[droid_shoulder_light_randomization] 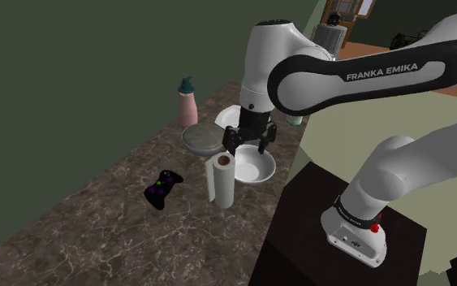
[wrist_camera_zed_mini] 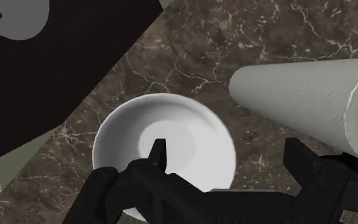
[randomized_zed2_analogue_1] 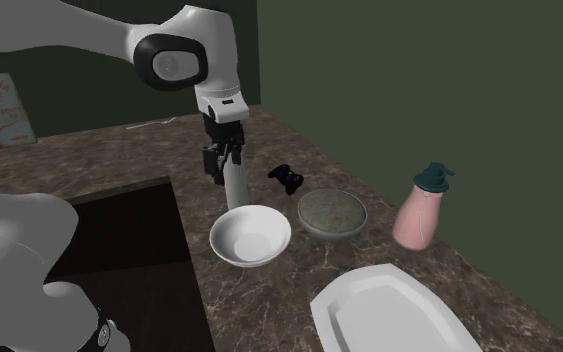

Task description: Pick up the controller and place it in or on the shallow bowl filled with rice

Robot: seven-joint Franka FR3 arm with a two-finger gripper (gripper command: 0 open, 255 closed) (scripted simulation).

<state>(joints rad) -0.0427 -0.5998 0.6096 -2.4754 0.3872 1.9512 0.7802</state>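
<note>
The black controller [droid_shoulder_light_randomization: 163, 188] [randomized_zed2_analogue_1: 287, 178] with purple marks lies flat on the marble counter [droid_shoulder_light_randomization: 97, 219], towards the shoulder view's left. The shallow grey bowl of rice [droid_shoulder_light_randomization: 202, 138] [randomized_zed2_analogue_1: 331, 213] sits beside an empty white bowl [droid_shoulder_light_randomization: 253, 166] [randomized_zed2_analogue_1: 251, 235] [wrist_camera_zed_mini: 165, 146]. My gripper [droid_shoulder_light_randomization: 249, 145] [randomized_zed2_analogue_1: 219, 170] [wrist_camera_zed_mini: 226, 149] hangs open above the white bowl with nothing between its fingers [wrist_camera_zed_mini: 158, 156]. An upright paper towel roll [droid_shoulder_light_randomization: 222, 180] [randomized_zed2_analogue_1: 234, 185] [wrist_camera_zed_mini: 304, 95] stands between the gripper and the controller.
A pink soap dispenser [droid_shoulder_light_randomization: 187, 101] [randomized_zed2_analogue_1: 424, 207] stands by the dark wall behind the rice bowl. A white plate [droid_shoulder_light_randomization: 228, 116] [randomized_zed2_analogue_1: 389, 310] lies past the bowls. The dark stand [droid_shoulder_light_randomization: 332, 244] [randomized_zed2_analogue_1: 119, 230] borders the counter beside the white bowl.
</note>
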